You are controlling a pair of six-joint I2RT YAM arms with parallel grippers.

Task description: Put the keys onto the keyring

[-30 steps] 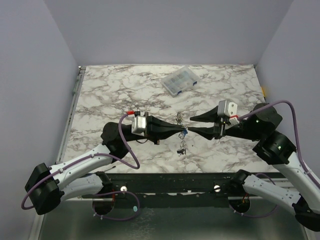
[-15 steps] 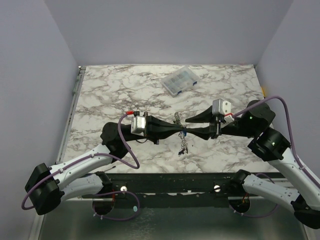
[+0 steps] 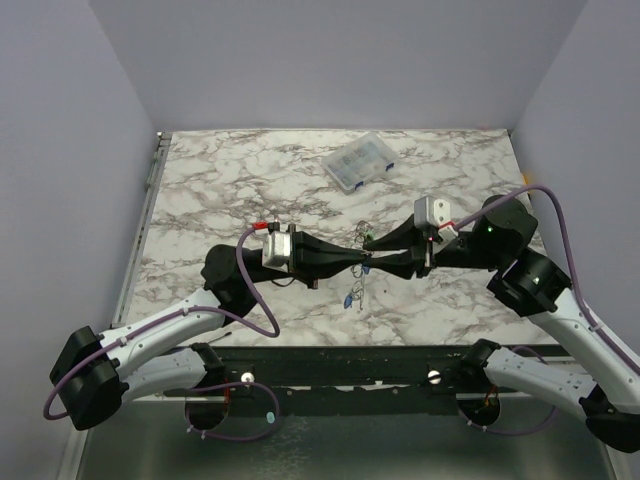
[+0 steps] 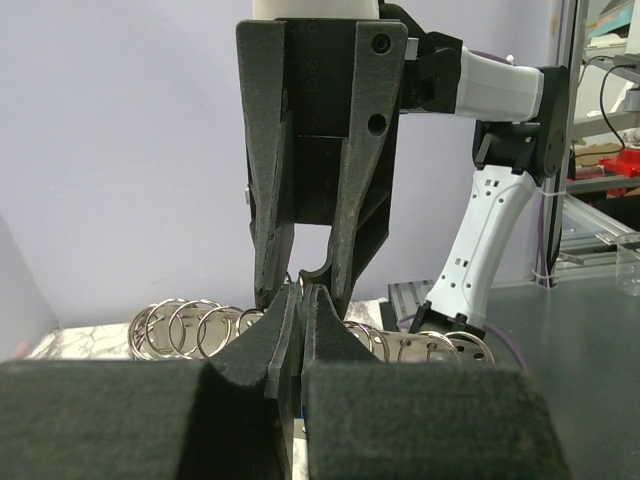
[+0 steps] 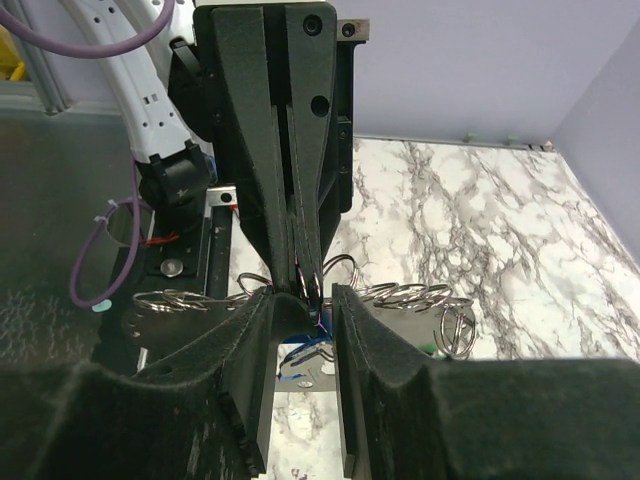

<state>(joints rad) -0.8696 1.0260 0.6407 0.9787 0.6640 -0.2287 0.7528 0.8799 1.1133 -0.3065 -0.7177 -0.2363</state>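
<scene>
Above the middle of the surface (image 3: pixel 220 180), nearer its near edge, the keyring (image 5: pixel 400 296) is pinched by the closed fingers of the left gripper (image 3: pixel 362 263). The right gripper (image 3: pixel 371 253) has slid in from the right, its narrowed, still-parted fingers straddling those tips. The keyring's chain runs far-to-near with a blue key (image 3: pixel 347 298) dangling nearest, and a clear box (image 3: pixel 357 162) lies well apart by the far edge.

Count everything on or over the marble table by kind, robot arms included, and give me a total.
Robot arms: 2, left arm and right arm
Claws: 2, left claw and right claw
Clear compartment box: 1
Keyring chain: 1
Keys in view: 3, two blue keys and green key; others may be hidden
Total: 9
</scene>
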